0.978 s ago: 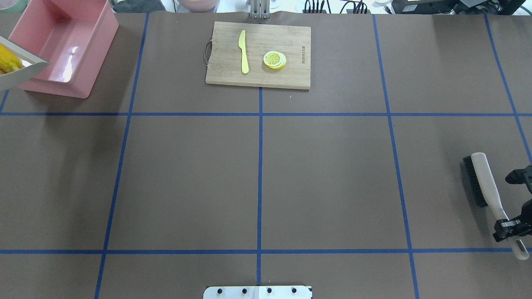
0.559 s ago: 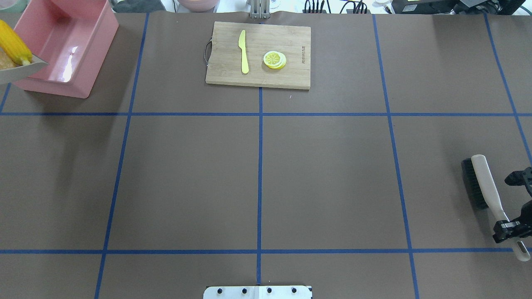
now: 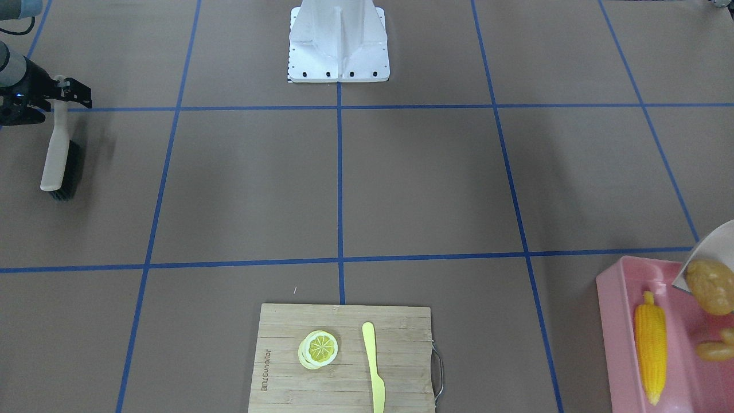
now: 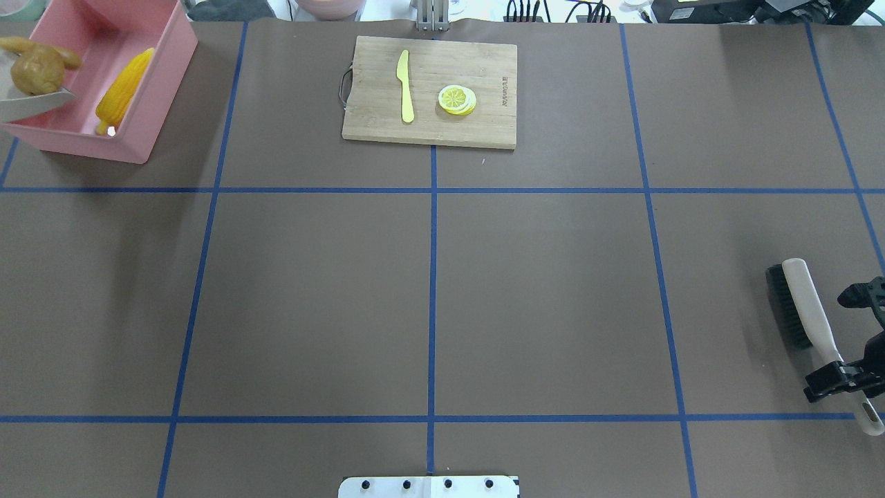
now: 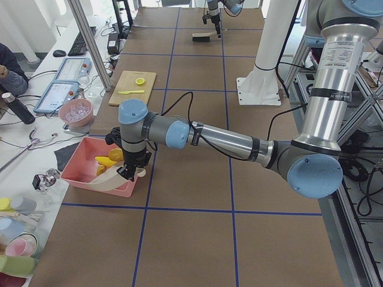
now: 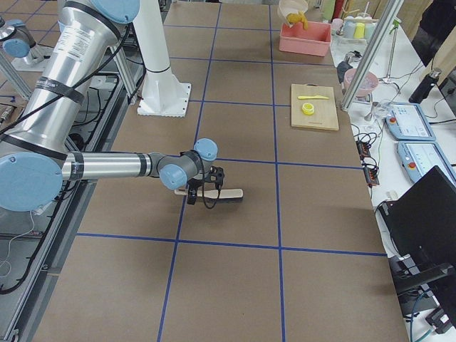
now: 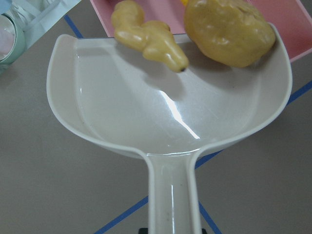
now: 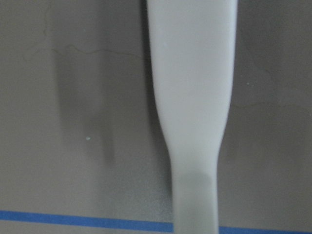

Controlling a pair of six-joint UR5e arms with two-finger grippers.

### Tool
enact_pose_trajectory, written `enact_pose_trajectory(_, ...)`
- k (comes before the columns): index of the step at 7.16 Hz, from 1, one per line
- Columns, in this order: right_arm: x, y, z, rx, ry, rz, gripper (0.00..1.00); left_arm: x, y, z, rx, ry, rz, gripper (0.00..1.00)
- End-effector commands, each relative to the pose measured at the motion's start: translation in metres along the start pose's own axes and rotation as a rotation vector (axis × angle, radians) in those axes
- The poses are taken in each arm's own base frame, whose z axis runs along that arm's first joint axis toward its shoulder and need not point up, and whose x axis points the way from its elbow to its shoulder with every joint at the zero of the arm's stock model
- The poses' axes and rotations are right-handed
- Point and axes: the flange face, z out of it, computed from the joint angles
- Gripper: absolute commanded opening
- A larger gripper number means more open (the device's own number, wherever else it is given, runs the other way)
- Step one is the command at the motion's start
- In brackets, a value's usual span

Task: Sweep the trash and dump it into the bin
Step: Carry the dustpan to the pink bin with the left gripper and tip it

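Observation:
The pink bin (image 4: pixel 162 69) stands at the table's far left corner. The yellow corn cob (image 4: pixel 124 79) lies inside it, also in the front view (image 3: pixel 651 355). My left gripper (image 5: pixel 128 170) is shut on the handle of the beige dustpan (image 7: pixel 161 117) and holds it tipped over the bin. The brown potato (image 7: pixel 229 31) and the tan ginger root (image 7: pixel 148 36) are at the pan's front lip, over the bin. My right gripper (image 4: pixel 840 379) is open around the handle of the brush (image 4: pixel 805 308), which lies on the table at the right.
A wooden cutting board (image 4: pixel 429 131) at the far middle carries a pale yellow knife (image 4: pixel 404 86) and a lemon slice (image 4: pixel 457 99). The robot's white base (image 3: pixel 338 46) is at the near middle edge. Cups and a bowl stand beyond the bin.
The dustpan has tipped further over the bin and the corn cob has slid out of it into the bin. The right gripper's finger has moved away from the brush handle.

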Motion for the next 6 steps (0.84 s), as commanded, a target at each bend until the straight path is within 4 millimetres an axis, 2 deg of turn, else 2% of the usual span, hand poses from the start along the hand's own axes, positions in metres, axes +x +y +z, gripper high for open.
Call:
enact_pose_trajectory(1,-0.006,-0.001,-0.014,0.025,-0.022,-0.003,1.00,-0.002,-0.013,-0.012,-0.035,0.013,0.025,0.00)
enact_pose_trajectory(2,-0.003,-0.004,-0.022,0.048,-0.029,0.004,1.00,-0.002,-0.013,-0.013,-0.033,0.013,0.026,0.00)
enact_pose_trajectory(3,0.003,-0.005,-0.027,0.062,-0.030,0.013,1.00,-0.007,-0.017,-0.027,-0.007,0.007,0.021,0.00)
enact_pose_trajectory(5,0.019,-0.011,-0.043,0.107,-0.033,0.049,1.00,0.012,-0.032,-0.053,0.096,0.038,0.076,0.00)
enact_pose_trajectory(6,0.042,-0.018,-0.062,0.164,-0.028,0.050,1.00,0.021,-0.044,-0.052,0.140,0.027,0.139,0.00)
